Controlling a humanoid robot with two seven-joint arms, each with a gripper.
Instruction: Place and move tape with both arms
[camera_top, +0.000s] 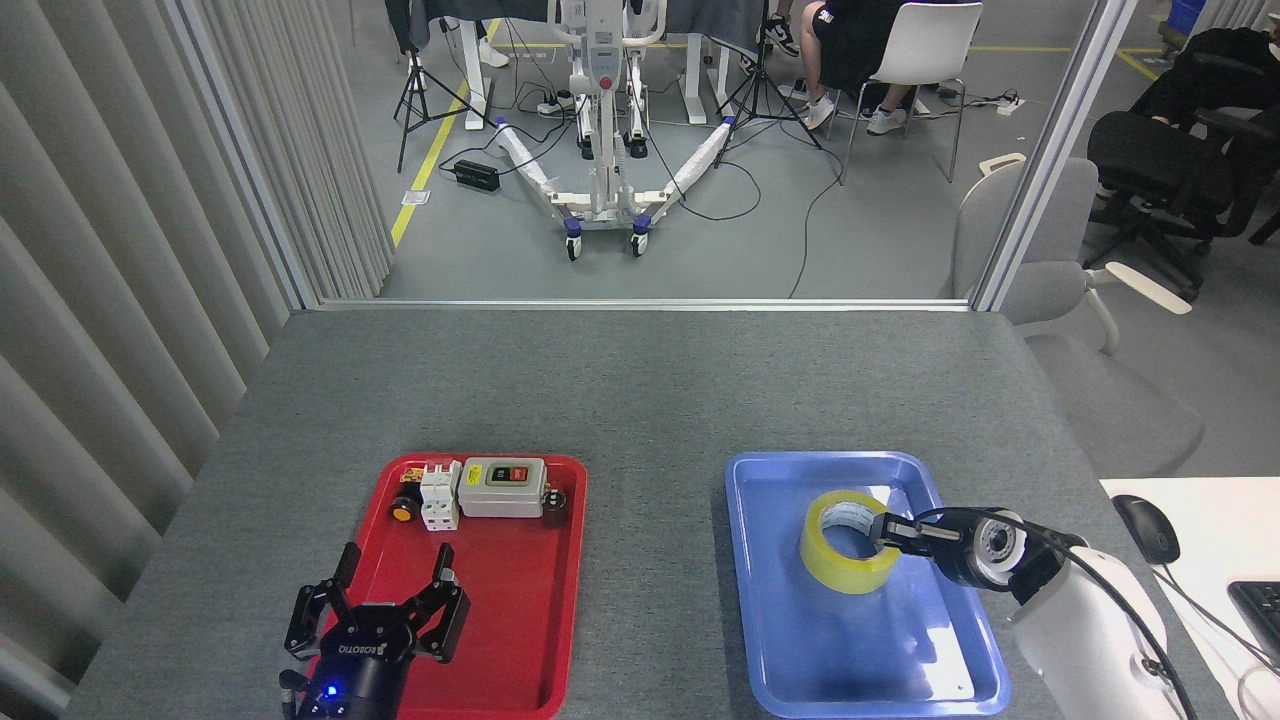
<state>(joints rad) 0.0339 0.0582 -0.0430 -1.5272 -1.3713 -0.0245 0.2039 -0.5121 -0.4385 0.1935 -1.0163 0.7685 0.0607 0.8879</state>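
The tape (842, 565), a yellow roll with a pale core, lies almost flat in the upper half of the blue tray (770, 620). My right gripper (886, 528) comes in from the right and has its black fingers closed over the roll's right rim. My left gripper (395, 578) hovers over the near left part of the red tray (520, 620), its fingers spread open and empty, with a blue light showing on its body. The two arms are far apart, one at each tray.
At the far end of the red tray sit a grey switch box (503, 486), a white breaker block (439, 495) and a small yellow button (402, 511). A white desk with a black mouse (1146, 528) borders the table on the right. A grey chair (1060, 270) stands beyond the far right corner.
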